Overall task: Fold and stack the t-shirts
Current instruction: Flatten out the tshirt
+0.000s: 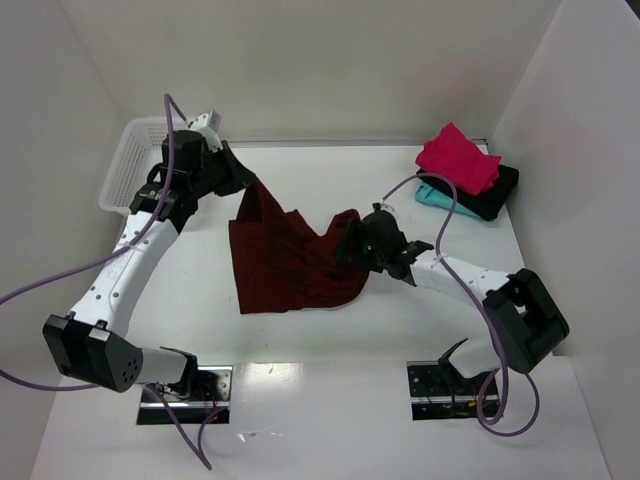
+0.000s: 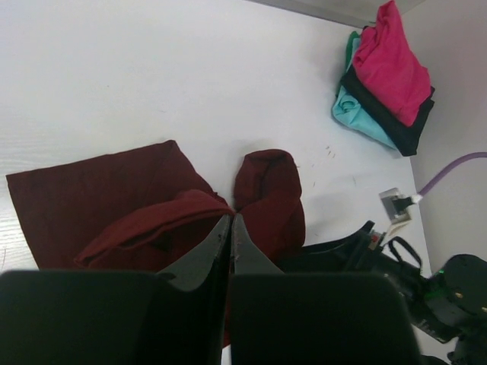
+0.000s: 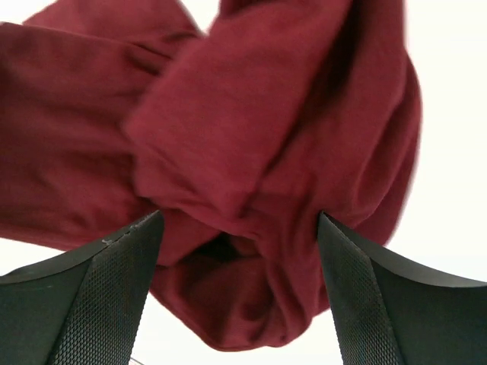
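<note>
- right tool (image 3: pixel 240 220) stands spread wide, a bunched fold of the maroon t-shirt (image 1: pixel 285 265) between its fingers.
- left tool (image 2: pixel 230 217) is clenched on the shirt's far corner, above the table (image 1: pixel 330 340).
- folded t-shirts (image 1: pixel 458 158), pink-red over black and teal, sit stacked at the far right.

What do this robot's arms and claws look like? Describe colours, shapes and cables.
The left arm and right arm have white links, chunky black joints and trailing purple cables. The left claw and right claw each have two black tapered fingers; the right's pads look grid-textured.
</note>
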